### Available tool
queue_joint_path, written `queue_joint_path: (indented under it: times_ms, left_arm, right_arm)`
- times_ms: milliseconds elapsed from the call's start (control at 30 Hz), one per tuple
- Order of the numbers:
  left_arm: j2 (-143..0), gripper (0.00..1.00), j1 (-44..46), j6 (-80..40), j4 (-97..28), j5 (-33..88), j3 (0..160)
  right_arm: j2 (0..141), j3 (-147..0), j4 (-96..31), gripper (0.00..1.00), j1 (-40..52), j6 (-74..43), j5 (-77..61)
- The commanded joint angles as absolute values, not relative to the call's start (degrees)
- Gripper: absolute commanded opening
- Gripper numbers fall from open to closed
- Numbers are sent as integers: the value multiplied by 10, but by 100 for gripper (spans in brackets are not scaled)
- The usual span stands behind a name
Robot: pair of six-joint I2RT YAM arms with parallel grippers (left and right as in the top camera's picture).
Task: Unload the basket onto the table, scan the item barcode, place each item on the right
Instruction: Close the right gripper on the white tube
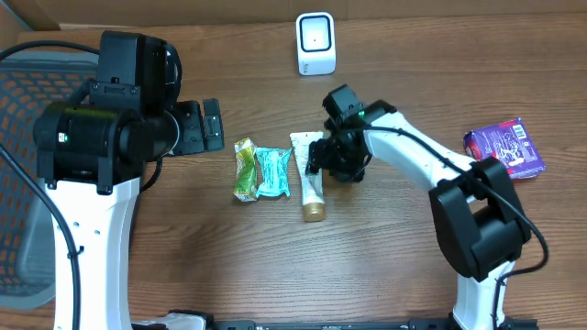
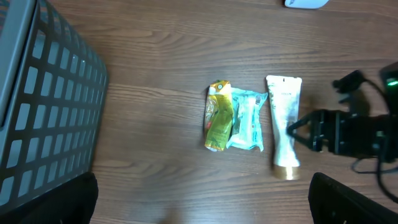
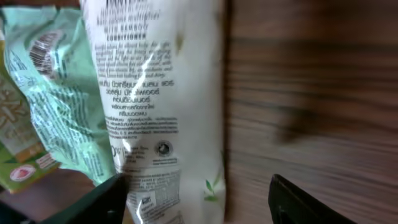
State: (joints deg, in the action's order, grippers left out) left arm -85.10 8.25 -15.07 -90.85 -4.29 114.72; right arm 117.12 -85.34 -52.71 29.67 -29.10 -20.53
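Wooden table [image 1: 211, 266], tube [image 1: 312, 174] lengthwise, cap [image 1: 314, 213] toward robot

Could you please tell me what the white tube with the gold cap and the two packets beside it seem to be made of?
The white tube with a gold cap looks like soft, glossy plastic: bright glare streaks its printed body. The mint-green packet looks like thin plastic film, glossy and wrinkled with crimped ends; a foil layer is possible. The yellow-green packet looks like a crushed carton of coated paperboard.
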Motion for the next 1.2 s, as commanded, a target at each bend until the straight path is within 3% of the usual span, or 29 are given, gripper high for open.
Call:
queue_joint_path:
  times_ms: [0, 233, 600, 867, 1167]
  left_arm:
    - [-850, 100, 83, -159, -908, -44, 1149]
    - [-850, 100, 83, -159, -908, -44, 1149]
    - [-850, 99, 83, -159, -908, -44, 1149]
    - [-850, 100, 83, -159, -908, -44, 1149]
    - [-850, 100, 83, -159, -908, -44, 1149]
  right_arm:
    - [1117, -903, -545, 76, 306, -258, -138]
    - [1115, -894, -553, 80, 368, -252, -167]
    - [1116, -864, -565, 77, 444, -266, -165]
    - [1116, -794, -519, 72, 435, -285, -151]
    - [1114, -811, -547, 76, 342, -247, -36]
